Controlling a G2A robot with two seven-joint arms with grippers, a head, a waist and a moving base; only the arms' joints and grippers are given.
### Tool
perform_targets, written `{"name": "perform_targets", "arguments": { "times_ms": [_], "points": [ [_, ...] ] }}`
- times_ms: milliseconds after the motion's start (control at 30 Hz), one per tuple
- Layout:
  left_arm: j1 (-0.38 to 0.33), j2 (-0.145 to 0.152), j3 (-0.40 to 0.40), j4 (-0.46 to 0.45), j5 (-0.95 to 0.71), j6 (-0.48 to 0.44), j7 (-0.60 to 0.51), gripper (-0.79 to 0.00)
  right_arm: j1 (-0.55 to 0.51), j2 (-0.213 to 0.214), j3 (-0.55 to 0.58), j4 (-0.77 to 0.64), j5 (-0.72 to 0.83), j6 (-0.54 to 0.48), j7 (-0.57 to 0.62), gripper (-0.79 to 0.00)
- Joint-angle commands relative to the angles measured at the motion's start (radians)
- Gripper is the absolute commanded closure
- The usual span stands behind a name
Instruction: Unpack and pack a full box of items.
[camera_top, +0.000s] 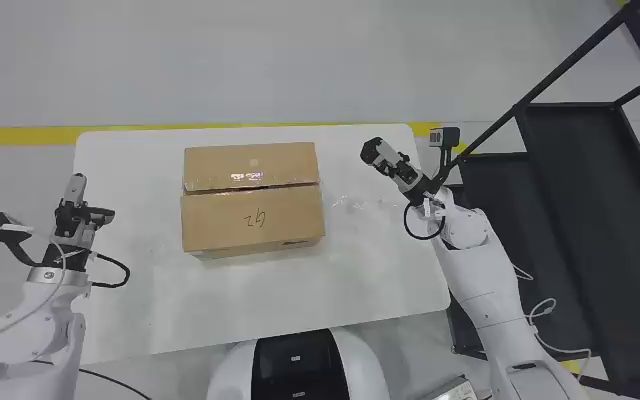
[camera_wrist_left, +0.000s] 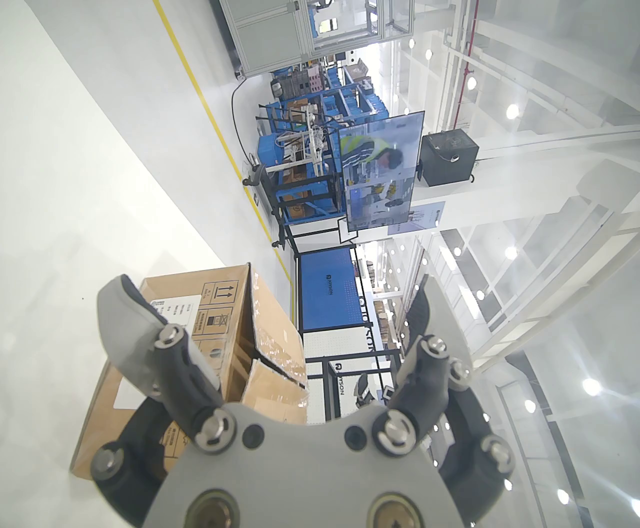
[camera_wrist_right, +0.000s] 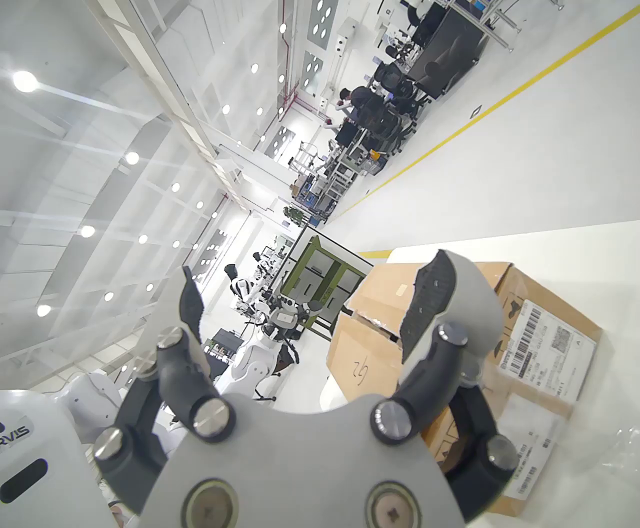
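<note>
Starting at the left edge of the white table (camera_top: 380, 280): left gripper (camera_top: 76, 183), fingers spread wide, nothing between them. Mid-table, toward the far side: cardboard box (camera_top: 253, 198), flaps folded down, handwritten mark on top, well apart from both grippers. Above the table's far right part: right gripper (camera_top: 372, 151), aimed toward the box, fingers likewise spread, gripping nothing.

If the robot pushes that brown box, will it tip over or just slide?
Probably slide: the cardboard box sits low and wide, flat on the white table. It is likely stiff, since its sides look straight. Its top flaps show a gap at the seam, so they might lift if grabbed.
</note>
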Motion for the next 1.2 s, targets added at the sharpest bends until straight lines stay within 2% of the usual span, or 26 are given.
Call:
{"name": "perform_targets", "arguments": {
  "times_ms": [0,700,767,933,1067,1167],
  "points": [
    [0.000,0.000,0.000,0.000,0.000,0.000,0.000,-0.784,0.000,0.000,0.000,0.000,0.000,0.000,0.000,-0.784],
    [0.000,0.000,0.000,0.000,0.000,0.000,0.000,-0.785,0.000,0.000,0.000,0.000,0.000,0.000,0.000,-0.785],
    [-0.001,-0.001,0.003,-0.003,-0.002,-0.001,-0.007,-0.785,-0.010,-0.004,-0.027,0.001,0.048,0.047,0.013,-0.785],
    [-0.007,0.005,-0.005,0.017,0.021,-0.071,-0.167,-0.785,0.012,-0.004,-0.074,0.054,0.109,0.109,0.133,-0.785],
    [-0.014,0.011,-0.035,0.050,-0.013,-0.141,-0.303,-0.785,0.038,-0.002,-0.098,0.098,0.238,0.196,0.294,-0.785],
    [-0.024,0.016,-0.062,0.072,-0.080,-0.148,-0.388,-0.785,0.056,0.004,-0.105,0.125,0.291,0.270,0.424,-0.785]
  ]
}}
